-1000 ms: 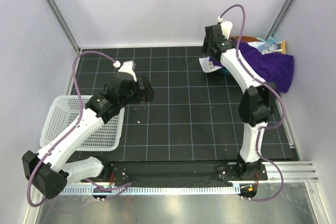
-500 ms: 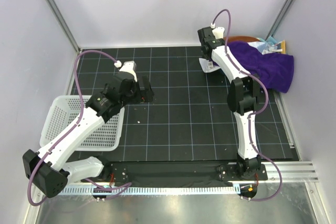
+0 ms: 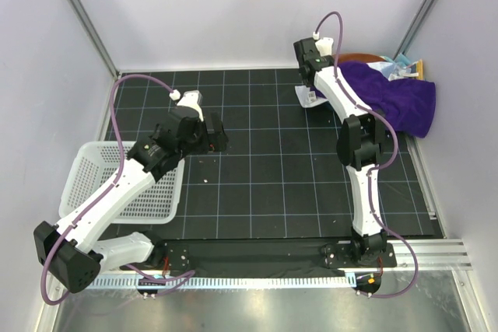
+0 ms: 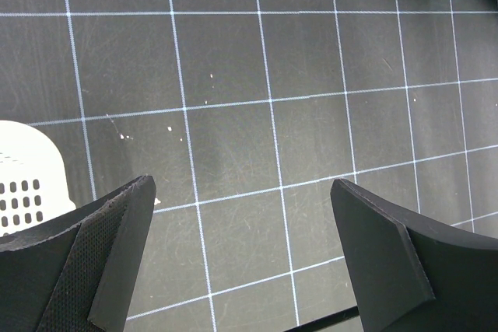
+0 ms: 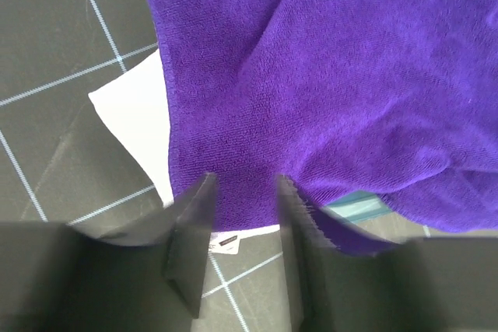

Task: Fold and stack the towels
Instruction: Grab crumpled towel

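Note:
A dark purple towel (image 3: 393,97) (image 5: 334,68) lies crumpled at the back right, on top of a white towel (image 3: 304,97) (image 5: 132,114). A light blue towel (image 3: 405,66) and a rust-brown one (image 3: 359,57) peek out behind the pile. My right gripper (image 3: 314,83) (image 5: 245,184) points down at the purple towel's near-left edge. Its jaws stand a narrow gap apart, with that edge lying flat between them and a fold resting on the right finger. My left gripper (image 3: 219,134) (image 4: 241,192) hovers wide open over bare mat, holding nothing.
A white slotted basket (image 3: 99,170) (image 4: 23,184) stands upright at the left edge beside my left arm. The black gridded mat (image 3: 264,176) covers the table. White walls and metal frame posts close in the back and both sides.
My right arm lowered to the purple towel's left edge, and its jaws narrowed around that edge. The left arm has not moved.

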Tool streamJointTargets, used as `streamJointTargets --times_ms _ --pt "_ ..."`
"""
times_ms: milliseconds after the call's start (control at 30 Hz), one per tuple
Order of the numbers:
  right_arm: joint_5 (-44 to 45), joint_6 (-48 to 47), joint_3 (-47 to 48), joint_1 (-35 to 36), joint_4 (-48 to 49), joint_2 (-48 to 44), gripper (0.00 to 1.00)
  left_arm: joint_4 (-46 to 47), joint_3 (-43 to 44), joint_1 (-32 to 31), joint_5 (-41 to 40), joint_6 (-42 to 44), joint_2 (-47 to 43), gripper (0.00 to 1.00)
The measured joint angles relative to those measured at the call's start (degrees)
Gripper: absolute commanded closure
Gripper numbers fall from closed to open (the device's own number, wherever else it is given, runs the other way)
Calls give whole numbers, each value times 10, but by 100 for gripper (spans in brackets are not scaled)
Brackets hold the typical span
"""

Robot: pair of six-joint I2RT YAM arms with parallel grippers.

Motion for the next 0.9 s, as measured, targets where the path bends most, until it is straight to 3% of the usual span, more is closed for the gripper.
streamJointTargets --times_ms 200,333,400,733,900 --pt "-13 -2 1 0 0 0 32 0 0 0 0 0 0 0" --pt "-16 -4 0 0 0 0 30 0 0 0 0 0 0 0" --pt "-16 -5 0 0 1 0 40 0 0 0 0 0 0 0" --pt "-31 -1 -3 -9 5 11 60 0 0 0 0 0 0 0" --pt "-37 2 -3 -16 5 13 81 0 0 0 0 0 0 0"
